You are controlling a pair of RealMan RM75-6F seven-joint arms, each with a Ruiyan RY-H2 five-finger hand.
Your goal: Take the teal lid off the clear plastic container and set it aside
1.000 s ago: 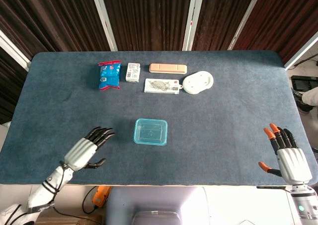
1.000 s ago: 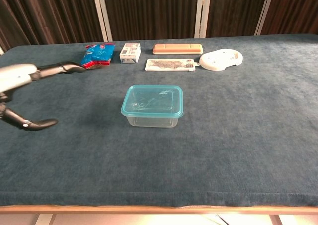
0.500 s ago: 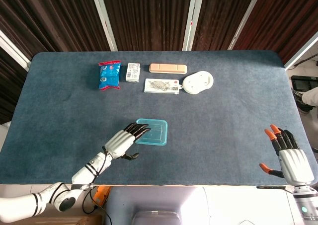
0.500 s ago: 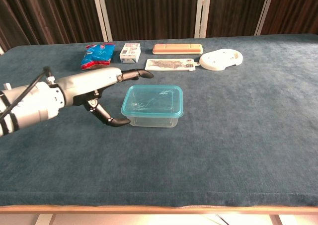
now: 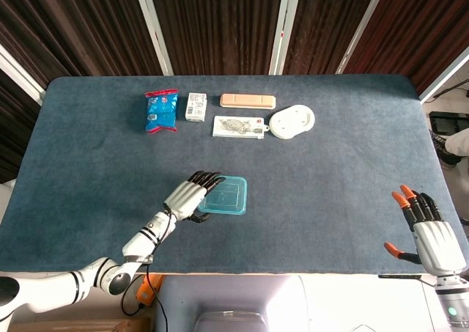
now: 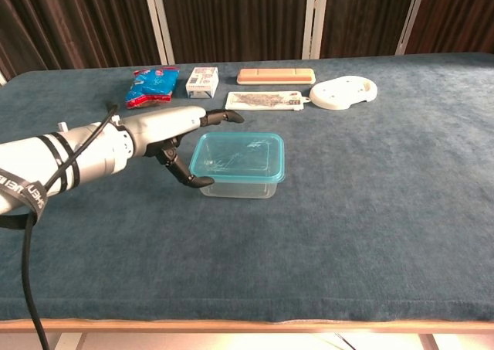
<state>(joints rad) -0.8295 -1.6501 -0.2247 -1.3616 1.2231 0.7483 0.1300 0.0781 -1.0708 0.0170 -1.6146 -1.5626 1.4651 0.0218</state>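
The teal lid (image 6: 236, 154) sits fully seated on the clear container (image 6: 238, 186), just right of the left hand (image 6: 171, 127), whose spread fingers reach its near corner without gripping, so lifting and setting aside on the desk (image 6: 370, 211) both remain.

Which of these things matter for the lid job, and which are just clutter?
For the job: teal lid, clear container, left hand.
Lying about: blue snack bag, small white box, beige bar, flat printed packet, white plastic piece.
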